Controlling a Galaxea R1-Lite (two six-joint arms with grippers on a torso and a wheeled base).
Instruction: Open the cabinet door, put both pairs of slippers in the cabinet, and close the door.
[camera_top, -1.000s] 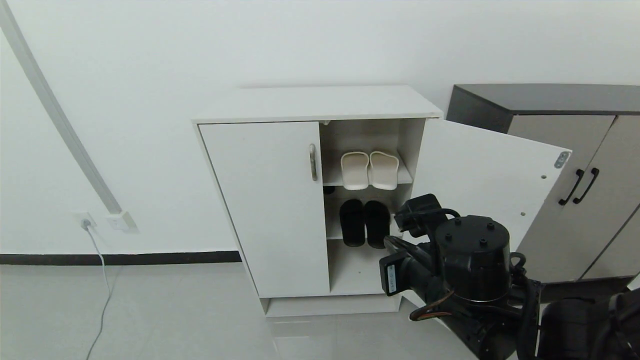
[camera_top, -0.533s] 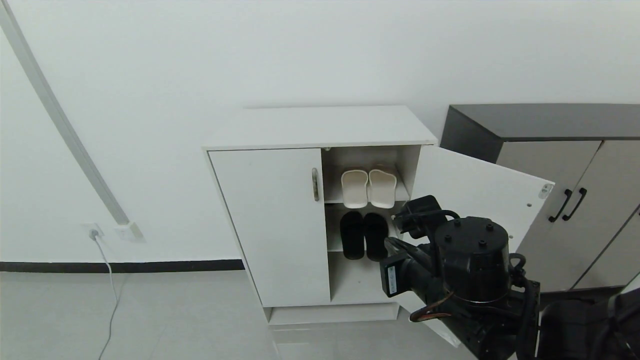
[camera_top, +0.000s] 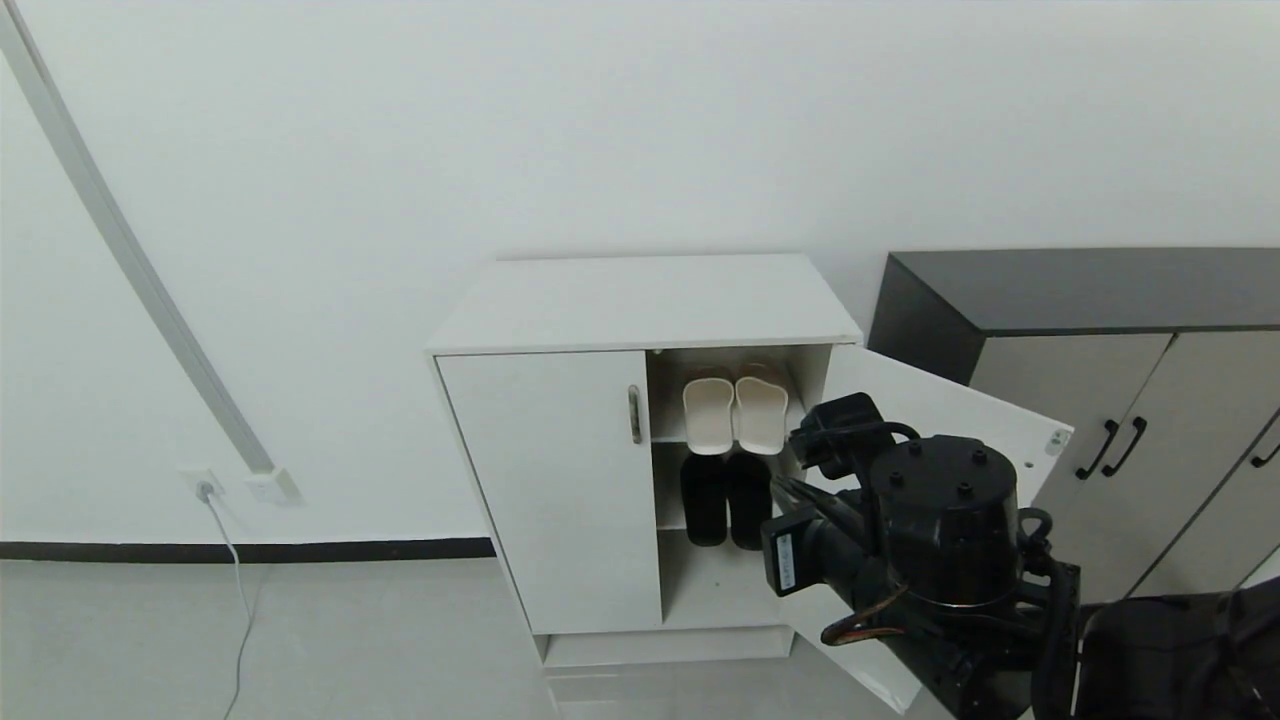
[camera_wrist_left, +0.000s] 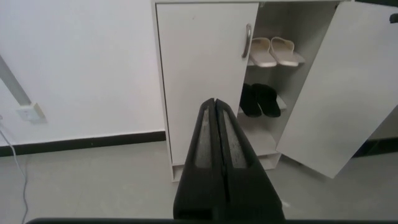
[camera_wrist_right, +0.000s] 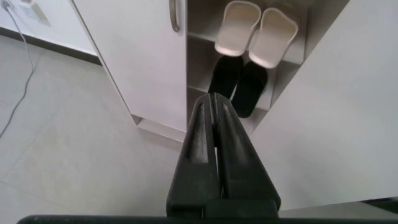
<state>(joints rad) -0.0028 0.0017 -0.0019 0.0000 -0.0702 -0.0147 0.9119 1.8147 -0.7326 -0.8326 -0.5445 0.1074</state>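
The right end effector (camera_wrist_right: 215, 98) has its two fingers pressed flat together and holds nothing. It sits in front of the open half of the white cabinet (camera_top: 640, 300), on the inner side of the open door (camera_top: 960, 415). The left end effector (camera_wrist_left: 215, 102) is likewise pinched closed and empty, standing farther back and facing the closed left door (camera_top: 550, 480).

Both pairs are already stowed: the cream slippers (camera_top: 712, 415) lie side by side on the upper shelf, and the black slippers (camera_top: 705, 500) on the shelf below, toes inward. The step in hand, as I judge it, is shutting the door.

To do that well, the right arm should come out past the door's free edge and get behind its outer face. It can then push near that edge rather than near the hinge, in one smooth arc until the door meets the cabinet front. Closed fingers serve well as a blunt pusher, so no grasp is needed.

The heels of both pairs come to the front of their shelves. The cream heels seem to overhang a little, so the last part of the swing should be gentle in case the door nudges them. Room is tighter on the hinge side — the dark cabinet (camera_top: 1080, 290) stands close by there. The floor (camera_top: 300, 640) before the left door is open, and the arm should clear the doorway before the door comes round.
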